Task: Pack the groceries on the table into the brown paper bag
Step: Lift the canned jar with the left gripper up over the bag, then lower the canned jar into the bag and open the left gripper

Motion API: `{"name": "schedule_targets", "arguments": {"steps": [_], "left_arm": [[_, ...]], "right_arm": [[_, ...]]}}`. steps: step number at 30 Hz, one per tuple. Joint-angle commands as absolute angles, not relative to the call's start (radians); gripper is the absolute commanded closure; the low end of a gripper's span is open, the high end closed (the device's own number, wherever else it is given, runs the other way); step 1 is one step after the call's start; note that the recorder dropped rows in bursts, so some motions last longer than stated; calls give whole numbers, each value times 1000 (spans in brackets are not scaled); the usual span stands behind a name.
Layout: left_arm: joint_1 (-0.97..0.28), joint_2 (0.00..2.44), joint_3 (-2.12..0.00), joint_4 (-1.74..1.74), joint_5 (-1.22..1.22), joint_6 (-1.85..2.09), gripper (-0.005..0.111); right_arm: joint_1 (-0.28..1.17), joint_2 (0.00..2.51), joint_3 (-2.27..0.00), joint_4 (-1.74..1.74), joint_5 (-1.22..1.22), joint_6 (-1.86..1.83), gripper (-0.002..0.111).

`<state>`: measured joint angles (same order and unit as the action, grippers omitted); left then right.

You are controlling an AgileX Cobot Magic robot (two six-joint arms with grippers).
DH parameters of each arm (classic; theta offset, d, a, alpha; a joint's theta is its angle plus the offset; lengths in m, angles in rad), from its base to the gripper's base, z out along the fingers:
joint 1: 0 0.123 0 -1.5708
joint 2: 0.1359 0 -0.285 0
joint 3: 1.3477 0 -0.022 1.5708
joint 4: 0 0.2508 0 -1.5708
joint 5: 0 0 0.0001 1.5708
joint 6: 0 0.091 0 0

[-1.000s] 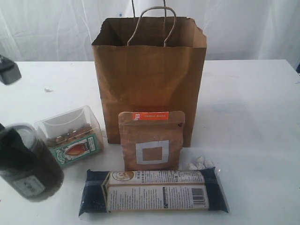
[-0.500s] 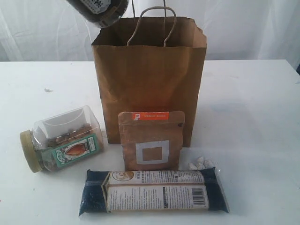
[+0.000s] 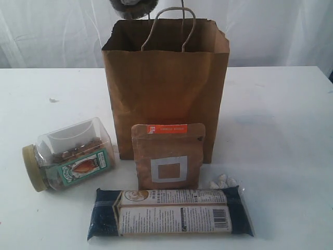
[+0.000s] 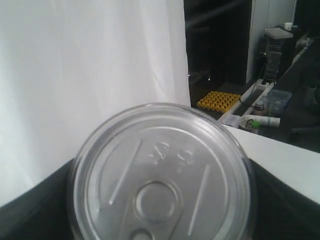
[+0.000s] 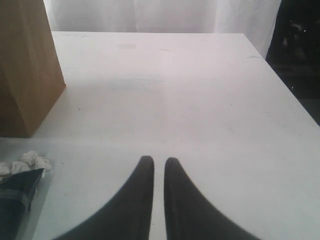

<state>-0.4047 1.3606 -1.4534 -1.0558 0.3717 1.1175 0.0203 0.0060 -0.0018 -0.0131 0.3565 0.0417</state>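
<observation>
Brown kraft paper forms the brown paper bag (image 3: 165, 88), which stands upright and open-topped near the middle of the tabletop (image 3: 281, 130). Its twisted cord handles (image 3: 167, 26) rise above the rim.

We see the silver-lidded dark jar (image 3: 132, 4) at the top edge of the exterior view, off the tabletop and above the left part of the bag's mouth. Only its blurred lower end shows there. In the left wrist view the jar's silver lid (image 4: 160, 170) fills most of the picture. The left end effector (image 4: 160, 215) is clamped on the jar, with a dark finger (image 4: 35, 210) on either side of it.

The other items rest on the tabletop in front of the bag:
- The brown pouch with orange label (image 3: 167, 156) stands upright directly before the bag's front face. We cannot tell whether it leans on the bag.
- The clear nut jar (image 3: 70, 155) lies on its side to the left of the pouch.
- The long dark-blue packet (image 3: 169, 212) lies flat across the front, just ahead of the pouch.
- A few small white lumps (image 3: 222, 182) sit near the packet's right end. We cannot tell what they are.

The right end effector (image 5: 159, 161) is over bare tabletop. Its fingers are brought together with only a thin slit between them, and nothing is held.
</observation>
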Motion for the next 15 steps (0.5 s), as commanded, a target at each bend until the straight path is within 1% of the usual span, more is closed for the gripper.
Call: {"name": "schedule_targets", "arguments": {"steps": [1,15], "left_arm": [[-461,1391,-1466,-1114,328,1262,107],[-470,1492,-1466,-1114,310,1303,107]], "right_arm": [[23,0,0,-15,350,42,100],[23,0,0,-15,350,42,100]]}}
